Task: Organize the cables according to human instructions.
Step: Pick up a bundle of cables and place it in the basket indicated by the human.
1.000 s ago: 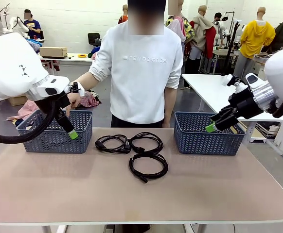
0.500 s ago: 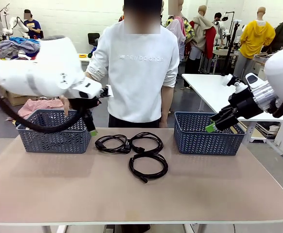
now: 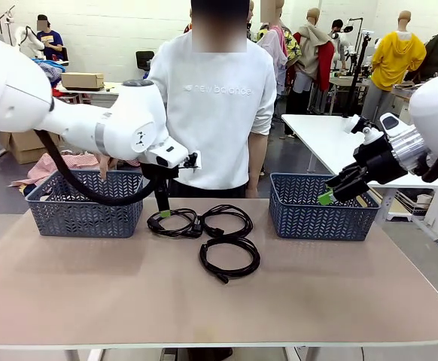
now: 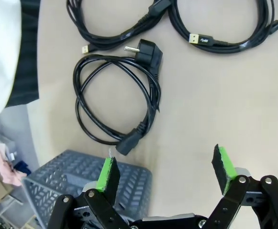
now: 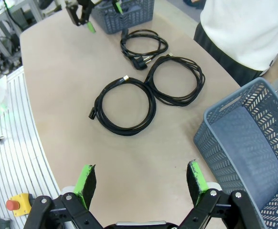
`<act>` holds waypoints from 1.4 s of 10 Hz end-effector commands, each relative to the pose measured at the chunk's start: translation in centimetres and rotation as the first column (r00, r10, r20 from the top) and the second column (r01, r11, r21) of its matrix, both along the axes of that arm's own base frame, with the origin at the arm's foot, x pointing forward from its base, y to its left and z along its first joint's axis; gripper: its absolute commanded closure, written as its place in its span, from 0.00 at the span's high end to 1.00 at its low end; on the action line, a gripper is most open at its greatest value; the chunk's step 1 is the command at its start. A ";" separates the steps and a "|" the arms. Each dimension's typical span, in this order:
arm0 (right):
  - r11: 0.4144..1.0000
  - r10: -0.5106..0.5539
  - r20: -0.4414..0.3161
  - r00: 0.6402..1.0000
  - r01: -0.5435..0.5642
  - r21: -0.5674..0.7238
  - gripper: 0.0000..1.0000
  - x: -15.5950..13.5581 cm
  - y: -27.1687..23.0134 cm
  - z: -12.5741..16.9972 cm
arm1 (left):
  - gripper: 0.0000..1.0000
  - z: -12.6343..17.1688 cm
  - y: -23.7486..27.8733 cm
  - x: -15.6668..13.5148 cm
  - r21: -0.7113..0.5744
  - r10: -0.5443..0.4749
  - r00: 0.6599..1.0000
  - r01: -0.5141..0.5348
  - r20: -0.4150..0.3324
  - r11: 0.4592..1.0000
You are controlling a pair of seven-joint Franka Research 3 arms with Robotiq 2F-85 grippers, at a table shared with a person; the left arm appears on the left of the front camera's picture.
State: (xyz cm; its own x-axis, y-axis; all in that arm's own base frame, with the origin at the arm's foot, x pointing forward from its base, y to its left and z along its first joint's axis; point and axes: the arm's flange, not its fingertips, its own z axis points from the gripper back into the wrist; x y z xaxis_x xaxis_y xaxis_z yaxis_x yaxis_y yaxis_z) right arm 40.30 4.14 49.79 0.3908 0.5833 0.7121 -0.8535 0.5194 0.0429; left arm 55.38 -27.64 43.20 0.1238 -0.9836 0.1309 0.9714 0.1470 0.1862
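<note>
Three black cables lie coiled mid-table: a left coil (image 3: 172,222), a back coil (image 3: 226,220) and a front coil (image 3: 229,258). My left gripper (image 3: 164,213) hangs open, pointing down just above the left coil's left edge. From the left wrist, that coil (image 4: 115,107) with its round plug lies ahead of the open gripper (image 4: 165,167), nothing between the pads. My right gripper (image 3: 326,198) hovers open over the right basket, holding nothing. The right wrist view has all three coils: front (image 5: 124,110), back (image 5: 176,80), left (image 5: 144,45), beyond the open gripper (image 5: 141,179).
A grey-blue basket (image 3: 83,214) stands at the table's back left and another (image 3: 320,222) at the back right. A person in a white sweatshirt (image 3: 219,113) stands at the far side behind the cables. The table's near half (image 3: 204,308) is bare.
My left arm swung right, from over the left basket to above the left coil. The right arm and the cables have not moved.
</note>
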 end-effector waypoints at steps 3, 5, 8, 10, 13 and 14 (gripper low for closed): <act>0.999 0.022 0.022 1.000 -0.022 0.028 1.00 0.4 -0.1 -0.1 | 1.00 -0.9 -0.3 0.9 0.008 -0.003 1.000 0.003 -0.018 1.000; 0.999 0.022 0.022 1.000 -0.022 0.028 1.00 0.4 -0.1 -0.1 | 1.00 -0.9 -0.3 0.9 0.008 -0.003 1.000 0.003 -0.018 1.000; 0.999 0.022 0.022 1.000 -0.022 0.028 1.00 0.4 -0.1 -0.1 | 1.00 -0.9 -0.3 0.9 0.008 -0.003 1.000 0.003 -0.018 1.000; 0.999 0.022 0.022 1.000 -0.022 0.028 1.00 0.4 -0.1 -0.1 | 1.00 -1.8 -1.0 2.0 -0.007 -0.018 0.999 0.018 -0.030 1.000; 0.999 0.022 0.022 1.000 -0.022 0.028 1.00 0.4 -0.1 -0.1 | 1.00 -4.6 -2.2 4.0 0.050 -0.112 0.994 0.112 -0.015 0.992; 0.999 0.022 0.022 1.000 -0.022 0.028 1.00 0.4 -0.1 -0.1 | 1.00 -5.4 -2.5 4.6 0.064 -0.139 0.990 0.140 -0.030 0.988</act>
